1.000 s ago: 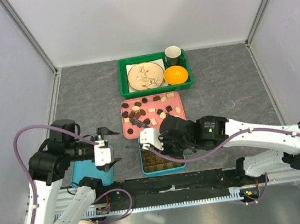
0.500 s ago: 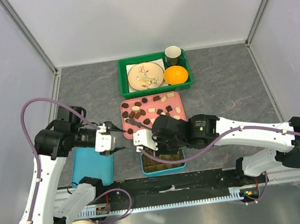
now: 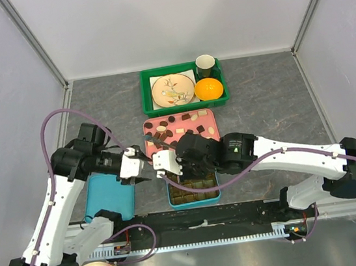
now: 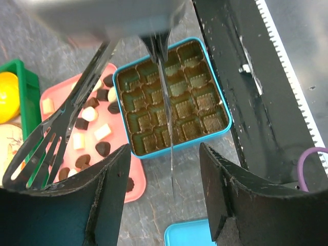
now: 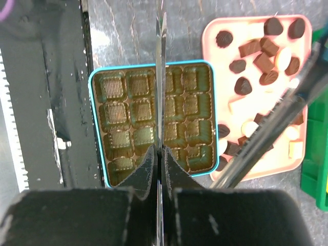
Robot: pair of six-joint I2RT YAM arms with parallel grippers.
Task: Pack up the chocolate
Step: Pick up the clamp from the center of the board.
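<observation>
The chocolate (image 3: 181, 129) lies as many small brown and cream pieces on a pink tray (image 3: 212, 112). A blue tin (image 3: 195, 202) with bare gold cups sits in front of the tray. My right gripper (image 3: 162, 163) hovers over the tin's left edge, shut on a thin flat strip (image 5: 160, 61) seen edge-on. My left gripper (image 3: 144, 168) faces it from the left and is open. In the left wrist view the strip (image 4: 168, 154) hangs between the left gripper's (image 4: 164, 148) fingers without touching them. The right wrist view shows the right gripper (image 5: 160, 148), the tin (image 5: 128, 67) and the chocolate (image 5: 264, 61).
Black slotted tongs (image 4: 51, 133) are held up by my right gripper over the tray's near-left part. The tin's blue lid (image 3: 104, 198) rests on the table to the left. A green basket (image 3: 187, 104) at the back holds a plate, an orange-yellow bowl and a cup. A black rail (image 3: 241, 211) runs along the near edge.
My left arm has swung right toward the right gripper and its jaws have narrowed. The right gripper has shifted left and slightly away with the strip.
</observation>
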